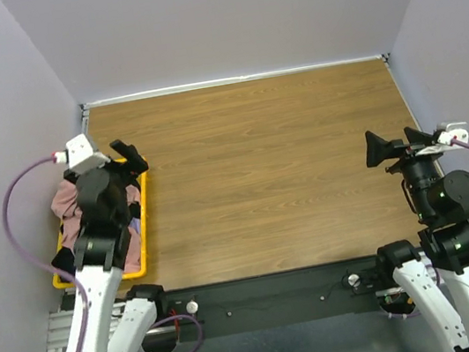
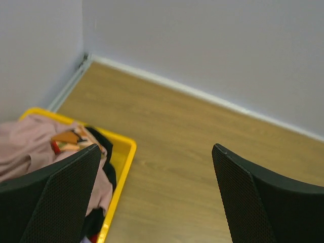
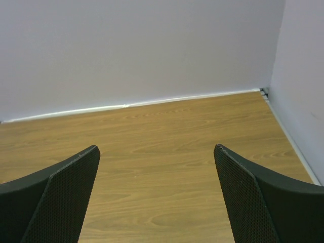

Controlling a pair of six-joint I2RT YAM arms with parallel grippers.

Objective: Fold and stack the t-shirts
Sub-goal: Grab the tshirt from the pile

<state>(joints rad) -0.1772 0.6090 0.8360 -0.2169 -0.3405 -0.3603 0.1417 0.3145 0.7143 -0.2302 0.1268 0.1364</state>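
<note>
Over at far left, the t-shirts lie bunched in the yellow basket, dusty-pink one on top, black one under it. Left gripper hangs above the basket's far corner, jaws spread, empty. Right gripper is likewise spread and empty, near the right wall. Step looks like the first pick: pinch the pink top layer only and lift clear of the rim. The wooden table gives broad room at centre, with walls on three sides.
</note>
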